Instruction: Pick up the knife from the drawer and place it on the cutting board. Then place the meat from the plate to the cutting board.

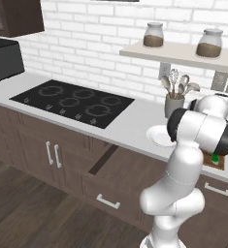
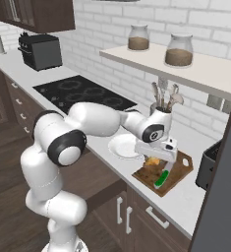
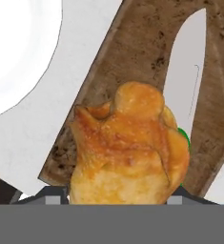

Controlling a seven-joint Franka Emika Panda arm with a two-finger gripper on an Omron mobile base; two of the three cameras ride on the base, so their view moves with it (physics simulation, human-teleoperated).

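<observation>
My gripper (image 2: 155,156) is shut on the meat (image 3: 127,147), an orange-brown chunk held between the two finger tips. It hangs over the near left part of the dark brown cutting board (image 2: 178,170); whether it touches the wood I cannot tell. The knife (image 2: 161,177) lies on the board beside the meat, its white blade (image 3: 186,90) along the wood and a sliver of its green handle (image 3: 184,138) peeking from behind the meat. The white plate (image 2: 121,146) sits bare on the counter just left of the board. Below the counter the drawer (image 1: 120,169) stands pulled out.
A grey holder with metal spoons (image 2: 162,104) stands behind the plate. A dark appliance (image 2: 208,167) is right of the board. The black cooktop (image 1: 74,102) lies to the left. A shelf with two jars (image 2: 158,51) hangs above.
</observation>
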